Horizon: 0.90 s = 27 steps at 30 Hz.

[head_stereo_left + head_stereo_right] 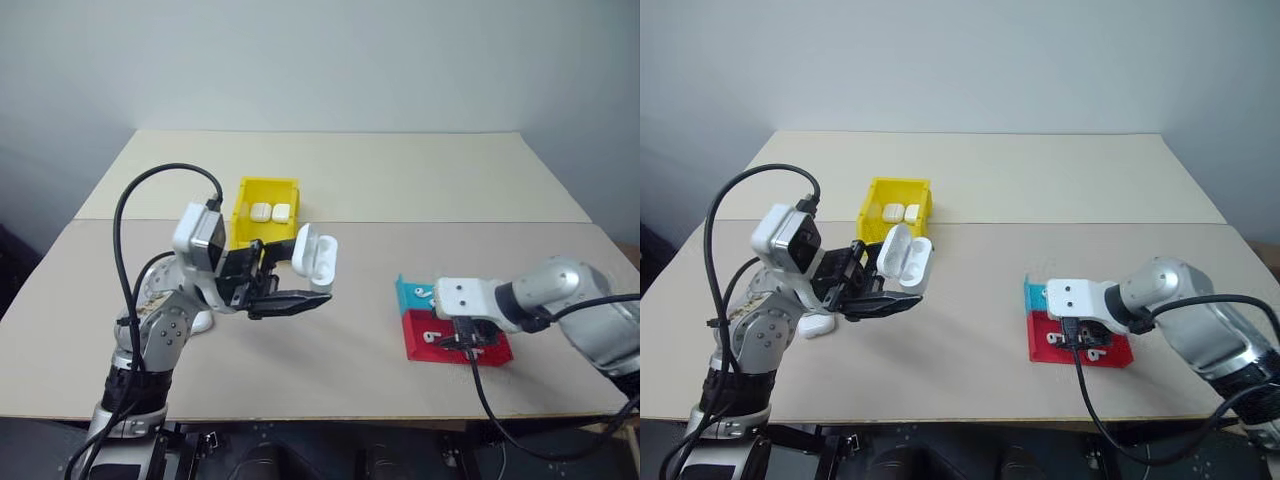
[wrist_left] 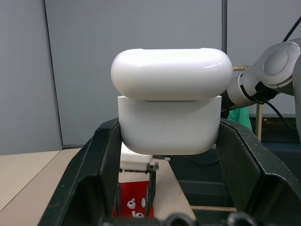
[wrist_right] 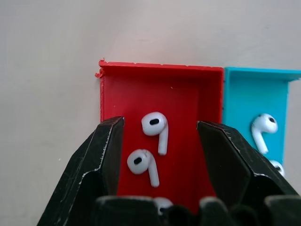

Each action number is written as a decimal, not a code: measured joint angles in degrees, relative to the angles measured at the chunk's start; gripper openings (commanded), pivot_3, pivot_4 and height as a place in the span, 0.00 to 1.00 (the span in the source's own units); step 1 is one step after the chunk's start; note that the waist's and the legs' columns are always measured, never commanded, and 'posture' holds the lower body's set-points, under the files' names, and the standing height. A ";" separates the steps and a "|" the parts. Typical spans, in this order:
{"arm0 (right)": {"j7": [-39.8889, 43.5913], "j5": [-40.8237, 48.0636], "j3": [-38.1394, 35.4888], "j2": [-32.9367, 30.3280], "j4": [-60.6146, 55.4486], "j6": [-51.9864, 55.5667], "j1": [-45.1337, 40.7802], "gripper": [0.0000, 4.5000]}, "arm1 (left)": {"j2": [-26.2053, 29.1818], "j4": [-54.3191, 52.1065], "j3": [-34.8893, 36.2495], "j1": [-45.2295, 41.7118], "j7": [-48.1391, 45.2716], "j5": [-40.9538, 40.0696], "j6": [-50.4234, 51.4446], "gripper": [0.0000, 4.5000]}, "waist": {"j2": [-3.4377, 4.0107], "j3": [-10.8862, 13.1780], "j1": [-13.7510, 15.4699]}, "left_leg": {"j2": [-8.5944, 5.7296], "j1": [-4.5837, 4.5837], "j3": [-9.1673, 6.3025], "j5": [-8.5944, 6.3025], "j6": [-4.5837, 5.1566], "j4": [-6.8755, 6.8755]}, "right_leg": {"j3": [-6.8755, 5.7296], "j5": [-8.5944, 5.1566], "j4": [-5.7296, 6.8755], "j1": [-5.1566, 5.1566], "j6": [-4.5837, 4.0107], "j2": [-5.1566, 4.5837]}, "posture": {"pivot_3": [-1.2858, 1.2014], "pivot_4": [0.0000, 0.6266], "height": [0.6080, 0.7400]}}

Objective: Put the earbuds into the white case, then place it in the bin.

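Glossy white plastic forms the case, which is clamped between the two black fingers of the left gripper and held above the tan table, in front of the yellow bin. Its hinged lid is flipped open, so the open top is turned up and toward the robot's right; the rounded lid stands beside the body, both with soft, pill-like corners. In the left wrist view the case's long axis is seen lying across the gap between the fingers.

Two more closed white cases are seen lying side by side inside the bin, a rectangular box with raised walls.

The right gripper is pointed down into a shallow red tray, its fingers spread apart and gripping nothing. Between them two tiny white earbuds are seen lying loose on the tray floor, stems angled toward the gripper, each with a dark oval on its bulb. A teal tray is set touching the red one, with further earbuds in it.

A white case lies on the table near the left arm's base.
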 measured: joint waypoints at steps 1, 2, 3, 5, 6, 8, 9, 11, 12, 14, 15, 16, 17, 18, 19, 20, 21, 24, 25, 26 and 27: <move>0.24 -0.90 0.43 0.68 0.78 -0.69 -0.38 0.65 | 0.03 -0.32 0.00 0.24 0.19 0.00 0.05 0.61 | 0.00 0.00 0.00 | 0.00 -0.01 0.00 0.00 -0.01 0.00 | 0.00 0.00 -0.01 -0.01 0.00 0.00 | 0.52 0.24 1.00; 0.56 -1.56 0.70 1.14 1.29 -1.17 -0.68 0.65 | 0.07 -0.57 -0.01 0.43 0.36 -0.01 0.11 0.61 | 0.00 0.00 -0.01 | 0.00 -0.01 0.01 0.01 -0.01 0.00 | 0.01 0.00 -0.01 -0.01 0.00 0.00 | 0.52 0.24 1.00; 1.05 -2.25 1.07 1.83 2.08 -1.63 -1.13 0.65 | 0.22 -1.10 0.00 0.82 0.68 -0.03 0.17 0.61 | 0.00 0.00 -0.02 | 0.00 -0.01 0.01 0.01 -0.02 0.00 | 0.01 0.00 -0.02 0.00 0.00 0.00 | 0.52 0.24 1.00; 1.87 -3.29 1.73 2.50 3.08 -2.46 -1.30 0.65 | 0.35 -1.78 0.00 1.38 1.02 -0.06 0.34 0.61 | 0.00 0.00 -0.02 | 0.00 -0.01 0.01 0.02 -0.03 0.00 | 0.00 0.00 -0.01 -0.01 0.00 0.00 | 0.52 0.24 1.00; 2.16 -3.99 2.11 2.73 3.52 -3.02 -1.46 0.65 | 0.43 -2.04 0.02 1.60 1.37 -0.07 0.41 0.61 | 0.00 0.00 -0.01 | 0.00 -0.01 0.02 0.02 -0.03 0.00 | 0.00 0.00 -0.01 -0.01 0.00 0.00 | 0.52 0.24 1.00; 2.64 -5.23 2.49 3.13 4.75 -4.35 -1.54 0.65 | 0.51 -3.29 0.09 2.47 2.16 -0.10 0.49 0.61 | 0.00 0.00 -0.01 | 0.00 -0.01 0.02 0.01 -0.03 0.01 | 0.00 0.00 -0.01 -0.01 0.00 0.00 | 0.52 0.24 1.00; 3.14 -5.52 2.49 3.15 5.16 -4.94 -1.58 0.65 | 0.52 -3.93 0.22 2.92 2.58 -0.13 0.50 0.61 | 0.00 0.00 0.00 | 0.00 -0.01 0.02 0.01 -0.03 0.01 | 0.00 0.00 -0.01 0.00 0.00 0.00 | 0.52 0.24 1.00; 3.95 -6.29 2.49 3.22 5.75 -5.67 -1.81 0.65 | 0.53 -4.96 0.58 3.94 3.52 -0.27 0.56 0.61 | 0.00 0.00 -0.02 | 0.00 0.00 0.02 0.01 -0.03 0.01 | 0.00 0.00 0.00 0.00 0.00 0.00 | 0.52 0.24 1.00; 4.35 -6.44 2.48 3.44 6.17 -6.13 -1.96 0.65 | 0.54 -5.44 0.75 4.34 4.00 -0.31 0.64 0.61 | 0.00 0.00 -0.02 | 0.00 0.00 0.02 0.02 -0.03 0.01 | 0.00 0.00 0.00 0.00 0.00 0.00 | 0.52 0.24 1.00; 4.83 -6.76 2.48 4.06 6.78 -6.63 -2.19 0.65 | 0.54 -6.24 0.83 4.65 4.61 -0.49 0.76 0.61 | 0.00 0.00 -0.02 | 0.00 0.01 0.02 0.02 -0.03 0.01 | 0.00 0.00 0.00 0.00 0.00 0.00 | 0.52 0.24 1.00; 4.98 -6.99 2.48 4.33 7.11 -6.93 -2.35 0.65 | 0.56 -6.48 0.89 4.71 4.95 -0.69 0.84 0.61 | 0.00 0.00 -0.02 | 0.00 0.01 0.02 0.02 -0.03 0.01 | 0.00 0.00 0.00 0.01 -0.01 0.00 | 0.52 0.24 1.00; 5.22 -7.23 2.48 4.54 7.35 -7.26 -2.46 0.65 | 0.59 -6.80 0.99 4.81 5.23 -0.94 0.92 0.61 | 0.00 0.00 -0.02 | 0.00 0.01 0.02 0.01 -0.03 0.01 | 0.00 0.00 0.00 0.01 0.00 0.00 | 0.52 0.24 1.00; 5.58 -7.36 2.48 4.97 7.60 -7.42 -2.59 0.65 | 0.69 -7.05 1.06 4.94 5.44 -1.17 0.95 0.61 | 0.00 0.00 -0.02 | 0.01 0.01 0.02 0.02 -0.03 0.01 | 0.00 0.00 0.00 0.01 0.00 0.00 | 0.52 0.24 1.00; 5.84 -7.39 2.47 5.34 7.77 -7.51 -2.63 0.65 | 0.75 -7.08 1.06 5.01 5.63 -1.30 1.00 0.61 | 0.00 0.00 -0.04 | 0.00 0.01 0.02 0.02 -0.03 0.01 | 0.00 0.00 0.00 0.01 0.00 0.00 | 0.52 0.24 1.00; 6.06 -7.45 2.47 5.61 8.12 -7.63 -2.64 0.65 | 0.83 -7.08 1.06 5.09 5.87 -1.36 1.03 0.61 | 0.00 0.00 -0.04 | 0.00 0.01 0.02 0.02 -0.03 0.01 | 0.00 0.00 0.00 0.01 0.00 0.00 | 0.52 0.24 1.00; 6.13 -7.50 2.46 5.66 8.29 -7.78 -2.66 0.65 | 0.93 -7.10 1.06 5.22 6.02 -1.40 1.03 0.61 | 0.00 0.00 -0.04 | 0.00 0.01 0.02 0.02 -0.03 0.01 | 0.00 0.00 0.00 0.01 0.00 0.00 | 0.52 0.24 1.00; 6.19 -7.58 2.46 5.70 8.47 -8.14 -2.67 0.65 | 1.05 -7.13 1.06 5.40 6.22 -1.41 1.04 0.61 | 0.00 0.00 -0.03 | 0.01 0.02 0.02 0.02 -0.04 0.01 | 0.00 0.00 0.00 0.02 -0.01 0.00 | 0.52 0.24 1.00; 6.46 -8.06 2.41 5.85 8.68 -9.16 -2.70 0.57 | 1.20 -7.37 1.06 5.78 6.49 -1.54 1.06 0.61 | 0.00 0.00 -0.03 | 0.01 0.03 0.02 0.02 -0.04 0.01 | 0.00 0.00 0.00 0.04 -0.01 0.00 | 0.52 0.24 1.00; 6.58 -8.27 2.41 5.88 8.70 -9.52 -2.69 0.53 | 1.22 -7.73 1.07 5.78 6.73 -1.75 1.12 0.61 | 0.00 0.00 -0.03 | 0.01 0.03 0.02 0.02 -0.03 0.02 | 0.00 0.00 0.00 0.04 0.00 0.00 | 0.52 0.24 1.00; 6.57 -8.67 2.41 5.90 8.76 -10.01 -2.69 0.47 | 1.23 -8.24 1.11 5.78 6.99 -2.23 1.17 0.61 | 0.00 0.00 -0.03 | 0.01 0.03 0.02 0.02 -0.03 0.01 | 0.00 0.00 0.00 0.04 -0.01 0.00 | 0.52 0.24 1.00; 6.52 -8.92 2.41 5.90 8.89 -10.45 -2.69 0.39 | 1.24 -8.47 1.16 5.78 7.20 -2.41 1.18 0.61 | 0.01 0.00 -0.03 | 0.01 0.05 0.02 0.02 -0.04 0.01 | 0.00 0.00 0.00 0.05 0.00 0.00 | 0.52 0.24 1.00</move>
